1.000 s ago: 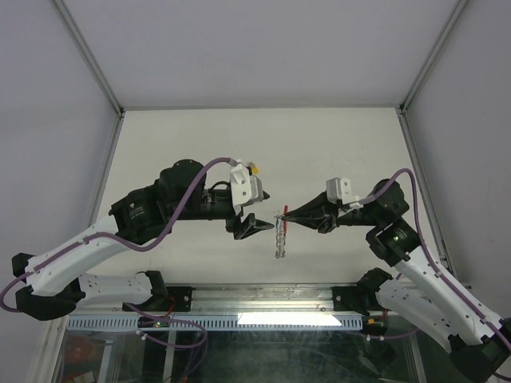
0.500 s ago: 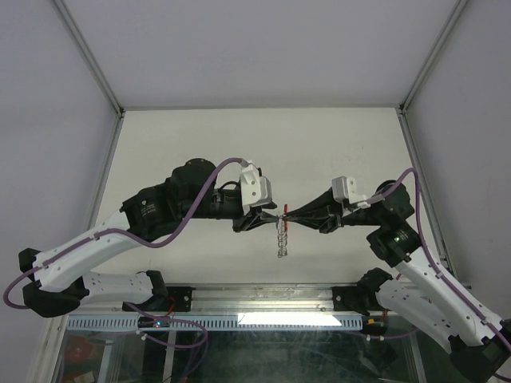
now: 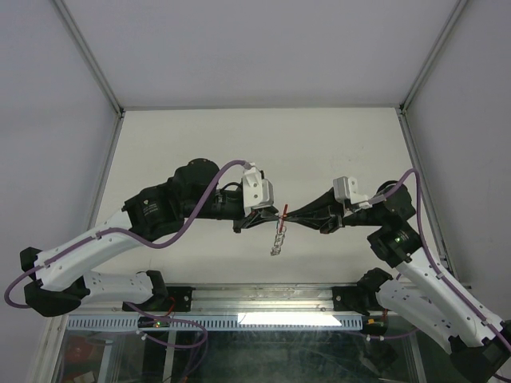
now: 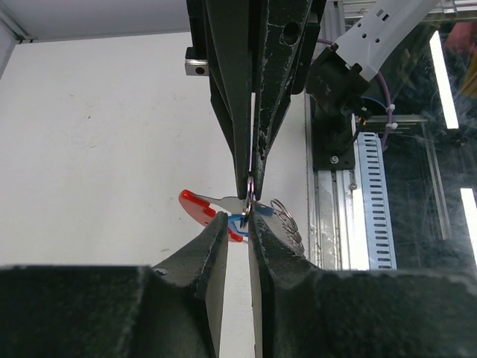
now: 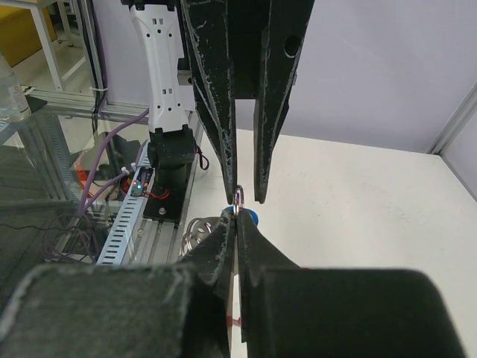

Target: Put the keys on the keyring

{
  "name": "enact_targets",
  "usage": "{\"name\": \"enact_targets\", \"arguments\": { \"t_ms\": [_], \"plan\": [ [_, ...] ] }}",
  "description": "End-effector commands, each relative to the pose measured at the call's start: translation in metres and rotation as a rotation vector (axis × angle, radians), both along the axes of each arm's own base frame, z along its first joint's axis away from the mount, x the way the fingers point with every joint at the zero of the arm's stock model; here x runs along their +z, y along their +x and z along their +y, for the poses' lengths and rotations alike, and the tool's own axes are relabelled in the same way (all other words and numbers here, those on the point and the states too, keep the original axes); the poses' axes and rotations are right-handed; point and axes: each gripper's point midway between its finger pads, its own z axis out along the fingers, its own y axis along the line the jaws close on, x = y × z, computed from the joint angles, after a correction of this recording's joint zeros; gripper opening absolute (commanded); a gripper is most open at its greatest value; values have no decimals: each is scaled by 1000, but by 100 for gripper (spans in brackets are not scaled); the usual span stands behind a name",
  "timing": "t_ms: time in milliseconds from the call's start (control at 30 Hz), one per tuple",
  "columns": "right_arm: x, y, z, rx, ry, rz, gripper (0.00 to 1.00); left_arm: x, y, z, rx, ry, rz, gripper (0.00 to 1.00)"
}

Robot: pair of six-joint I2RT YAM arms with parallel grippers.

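Both grippers meet tip to tip above the table in the top view. My right gripper [image 3: 289,215] is shut on the keyring's silvery ring [image 5: 237,198], also seen in the left wrist view [image 4: 251,186]. The red tab [image 4: 195,205] sticks out sideways, and the chain [image 3: 276,242] dangles below. My left gripper [image 4: 238,216] has narrowed to a small gap, with the ring between its fingertips, the blue key's head [image 4: 240,222] right under them. The blue head also shows in the right wrist view [image 5: 252,217]. The yellow key is out of view.
A metal rail [image 3: 263,299] runs along the table's near edge, by the arm bases. Pale enclosure walls with frame posts [image 3: 415,80] surround the white table [image 3: 239,144]. Loose coils of the chain [image 4: 287,218] hang below the grippers.
My left gripper was open and apart from the keyring. It has moved right to the ring and closed to a narrow gap. The right gripper kept hold of the ring; the chain swung slightly.
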Motion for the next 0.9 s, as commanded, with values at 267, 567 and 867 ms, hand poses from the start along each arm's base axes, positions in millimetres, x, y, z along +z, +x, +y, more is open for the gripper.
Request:
{"name": "enact_targets", "arguments": {
  "t_ms": [267, 567, 867],
  "plan": [
    [23, -5, -5, -21, 71, -70, 0, 15, -5, -3, -37, -27, -38, 0],
    [35, -5, -9, -41, 100, -96, 0, 15, -4, -3, -33, -26, -39, 0],
    [46, -3, -11, -67, 150, -87, 0, 13, -5, -4, -36, -21, -33, 0]
  ]
}}
